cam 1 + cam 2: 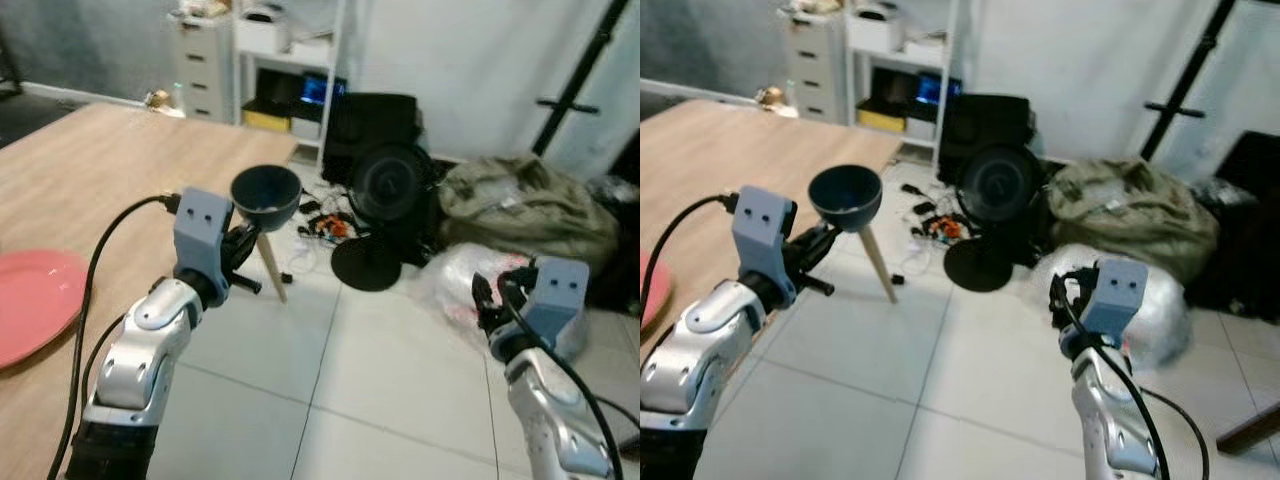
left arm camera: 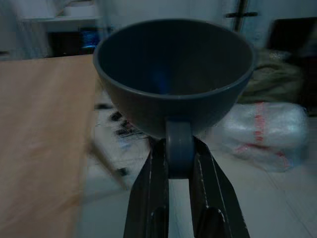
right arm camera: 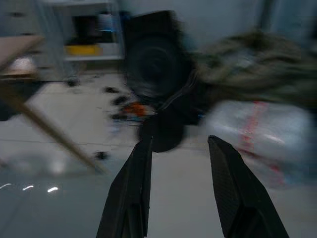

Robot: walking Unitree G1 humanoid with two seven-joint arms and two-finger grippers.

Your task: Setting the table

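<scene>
Your left gripper (image 2: 179, 163) has its jaws clenched on the handle of a dark blue bowl (image 1: 266, 196), held upright in the air just past the counter (image 1: 90, 170) corner, over the tile floor. A pink plate (image 1: 30, 300) sits on the counter near its left edge. Right gripper (image 3: 178, 163) hangs w/ jaws released, nothing between them. Beyond: a black fan (image 1: 390, 190) and an olive bag (image 1: 530, 205) on the floor.

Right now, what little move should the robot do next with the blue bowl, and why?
Probably turn right, carrying the bowl away from the wooden table. It is shut on the bowl, which hangs past the table's edge above the floor, while the pink plate sits on the table to the robot's left.
</scene>
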